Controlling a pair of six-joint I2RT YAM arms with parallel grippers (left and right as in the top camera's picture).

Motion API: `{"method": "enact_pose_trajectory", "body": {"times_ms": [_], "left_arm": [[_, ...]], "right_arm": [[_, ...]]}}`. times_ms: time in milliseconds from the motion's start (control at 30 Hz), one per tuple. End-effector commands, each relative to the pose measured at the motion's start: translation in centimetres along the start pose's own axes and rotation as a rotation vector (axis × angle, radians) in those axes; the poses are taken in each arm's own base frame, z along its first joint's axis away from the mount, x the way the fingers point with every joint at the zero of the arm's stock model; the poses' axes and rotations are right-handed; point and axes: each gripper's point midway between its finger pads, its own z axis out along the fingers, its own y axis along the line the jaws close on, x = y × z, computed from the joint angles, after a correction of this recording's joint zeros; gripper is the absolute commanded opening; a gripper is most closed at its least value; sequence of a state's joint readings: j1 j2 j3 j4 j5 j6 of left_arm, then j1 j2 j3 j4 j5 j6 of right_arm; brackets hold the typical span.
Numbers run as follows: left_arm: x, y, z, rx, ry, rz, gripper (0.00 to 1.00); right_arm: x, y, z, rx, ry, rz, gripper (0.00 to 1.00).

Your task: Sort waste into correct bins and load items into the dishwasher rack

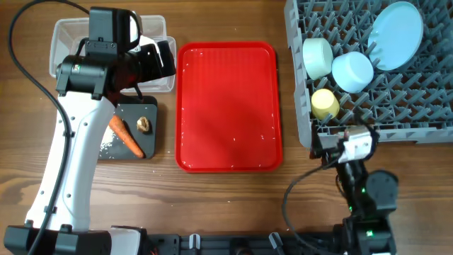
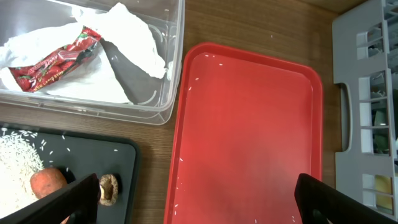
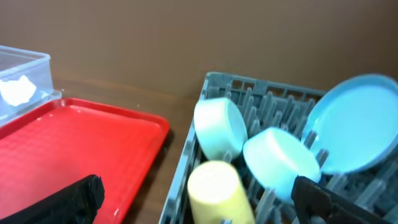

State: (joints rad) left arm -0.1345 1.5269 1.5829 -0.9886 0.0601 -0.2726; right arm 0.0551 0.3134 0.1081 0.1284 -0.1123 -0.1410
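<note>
The clear tub (image 2: 168,93) holds a crumpled white tissue (image 2: 134,37) and a red wrapper (image 2: 59,59). On the black tray (image 1: 134,113) lie an orange carrot (image 1: 127,138), a brown lump (image 1: 144,125) and rice grains (image 2: 15,162). My left gripper (image 2: 199,199) hangs open and empty above the tub's near corner and the red tray's left rim. The grey rack (image 1: 396,106) carries a blue plate (image 1: 396,34), a blue bowl (image 1: 352,72), a pale green bowl (image 1: 318,57) and a yellow cup (image 1: 325,104). My right gripper (image 3: 199,193) stands open and empty, just short of the rack's front left corner.
A red serving tray (image 1: 226,106) lies between the bins and the rack, with a few stray rice grains on it. The left arm's white link crosses the black tray's left side. Bare wooden table runs along the front edge.
</note>
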Motion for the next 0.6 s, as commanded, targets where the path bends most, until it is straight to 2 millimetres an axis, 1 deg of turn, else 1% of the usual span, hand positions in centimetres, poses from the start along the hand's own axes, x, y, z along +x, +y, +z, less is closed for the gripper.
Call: {"method": "enact_pose_trajectory", "body": {"times_ms": [0,167,267,300,567], "left_arm": [[0.0,0.3,0.3,-0.01,0.005,-0.009,1.0],[0.0,0.3,0.3,-0.01,0.005,-0.009,1.0],[0.0,0.3,0.3,-0.01,0.005,-0.009,1.0],[0.0,0.3,0.3,-0.01,0.005,-0.009,1.0],[0.0,0.3,0.3,-0.01,0.005,-0.009,1.0]], "right_arm": [[1.1,0.5,-0.7,-0.012,-0.043,0.03,1.0],[2.7,0.8,-1.3,-0.015,-0.007,0.038,1.0],[0.9,0.6,-1.8,-0.005,-0.085,0.026,1.0],[0.6,0.5,-1.9,-0.003,-0.095,0.025,1.0],[1.1,0.6,-1.7,-0.008,-0.074,0.027,1.0]]}}
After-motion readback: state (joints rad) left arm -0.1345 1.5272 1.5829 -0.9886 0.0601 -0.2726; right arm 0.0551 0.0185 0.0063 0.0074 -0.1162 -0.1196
